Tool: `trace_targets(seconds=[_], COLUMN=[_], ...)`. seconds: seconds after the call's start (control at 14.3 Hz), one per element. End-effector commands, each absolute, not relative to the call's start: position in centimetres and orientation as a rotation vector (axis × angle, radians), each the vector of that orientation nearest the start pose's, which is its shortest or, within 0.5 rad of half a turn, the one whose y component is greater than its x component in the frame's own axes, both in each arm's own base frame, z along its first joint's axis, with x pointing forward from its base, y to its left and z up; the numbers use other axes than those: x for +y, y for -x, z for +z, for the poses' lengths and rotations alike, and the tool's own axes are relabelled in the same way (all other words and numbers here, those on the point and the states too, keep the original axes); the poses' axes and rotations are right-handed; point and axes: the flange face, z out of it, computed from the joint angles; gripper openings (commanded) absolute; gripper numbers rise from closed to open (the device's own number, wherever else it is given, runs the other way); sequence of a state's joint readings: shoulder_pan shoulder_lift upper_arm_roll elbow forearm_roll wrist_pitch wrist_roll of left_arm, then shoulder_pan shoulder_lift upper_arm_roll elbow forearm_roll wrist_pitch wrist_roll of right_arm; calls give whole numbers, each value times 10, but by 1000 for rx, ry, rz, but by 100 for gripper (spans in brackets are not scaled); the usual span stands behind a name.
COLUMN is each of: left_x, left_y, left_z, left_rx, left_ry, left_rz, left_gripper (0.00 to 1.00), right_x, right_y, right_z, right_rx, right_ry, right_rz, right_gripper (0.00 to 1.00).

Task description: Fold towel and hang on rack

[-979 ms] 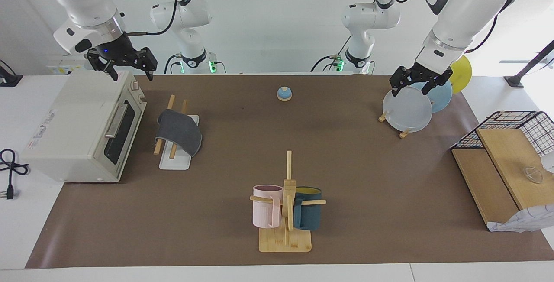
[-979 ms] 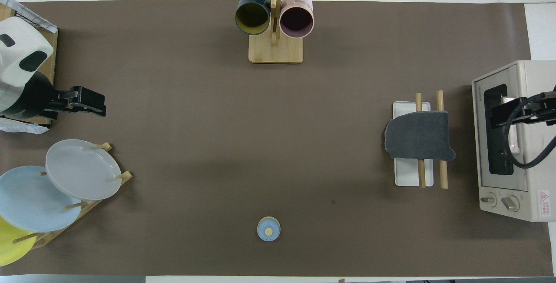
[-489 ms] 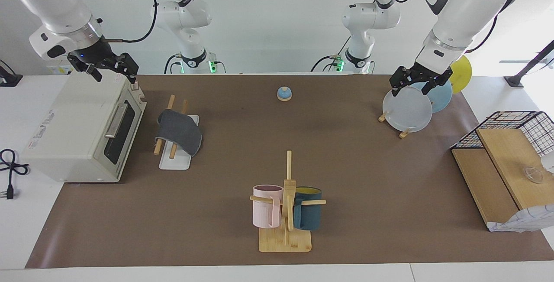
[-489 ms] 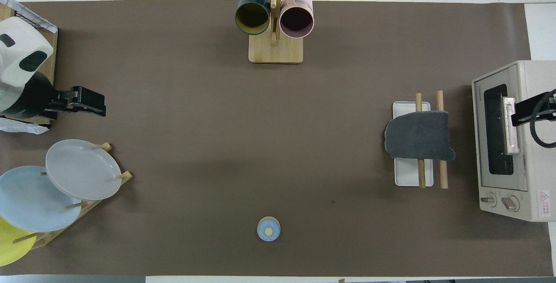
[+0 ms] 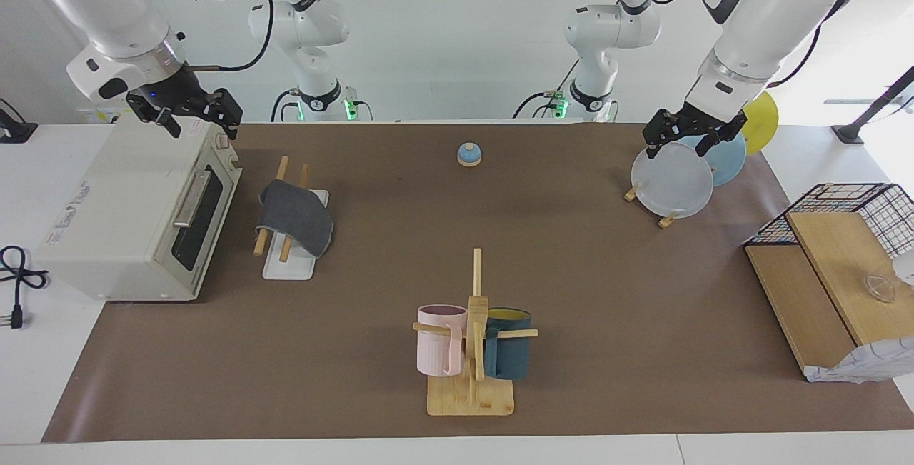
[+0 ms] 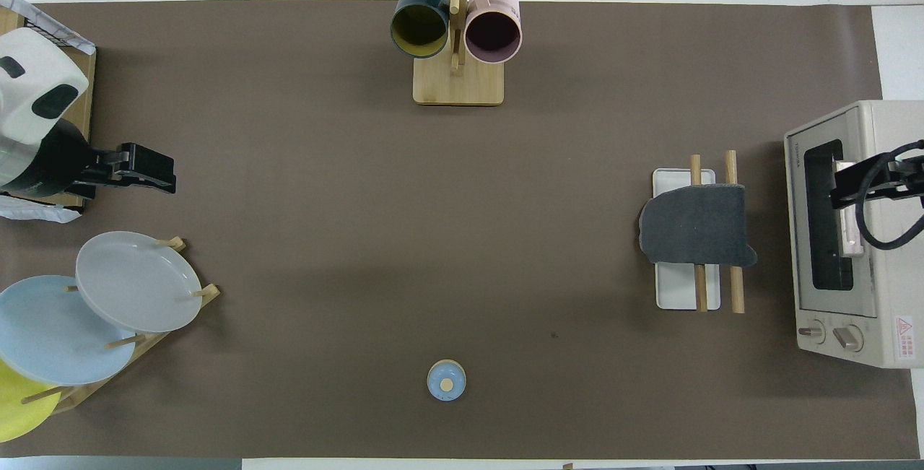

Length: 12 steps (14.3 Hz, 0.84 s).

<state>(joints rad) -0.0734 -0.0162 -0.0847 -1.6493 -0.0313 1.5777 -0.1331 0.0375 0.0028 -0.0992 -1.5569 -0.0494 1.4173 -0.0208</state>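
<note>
The towel (image 5: 296,218) hangs folded over the rack's two wooden rods (image 5: 283,165), dark grey face out, with one end draped down toward the white base (image 5: 285,268). It also shows in the overhead view (image 6: 694,224) across the rods (image 6: 735,297). My right gripper (image 5: 187,113) is open and empty, raised over the toaster oven's top edge, apart from the towel; it also shows in the overhead view (image 6: 841,188). My left gripper (image 5: 684,142) is open and empty, waiting over the plate stand; it also shows in the overhead view (image 6: 155,170).
A toaster oven (image 5: 136,201) stands beside the rack at the right arm's end. A mug tree (image 5: 471,336) with pink and teal mugs stands farthest from the robots. There is also a blue bell (image 5: 468,155), a plate stand (image 5: 675,179) and a wire basket with boards (image 5: 842,251).
My right gripper drew back over the toaster oven, then came a little way back toward the rack. The towel and the left arm have not moved.
</note>
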Motion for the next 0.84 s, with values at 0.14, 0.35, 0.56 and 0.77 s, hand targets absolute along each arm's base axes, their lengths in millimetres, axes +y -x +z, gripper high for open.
trace_targets(seconds=[0.14, 0.35, 0.56, 0.77], left_x=[-87, -87, -87, -87], left_y=[-537, -537, -537, -537], left_z=[601, 601, 601, 601], left_rx=[47, 47, 47, 47], left_ry=[3150, 3150, 3150, 3150], left_rz=[88, 88, 90, 88], left_gripper=[100, 100, 100, 100], right_x=[-40, -45, -50, -51], right_y=[-538, -540, -539, -539], right_z=[619, 619, 620, 620], right_rx=[103, 118, 134, 132], right_ry=[3159, 3160, 3157, 3158], right_rz=[210, 196, 196, 196], right_gripper=[100, 100, 100, 100])
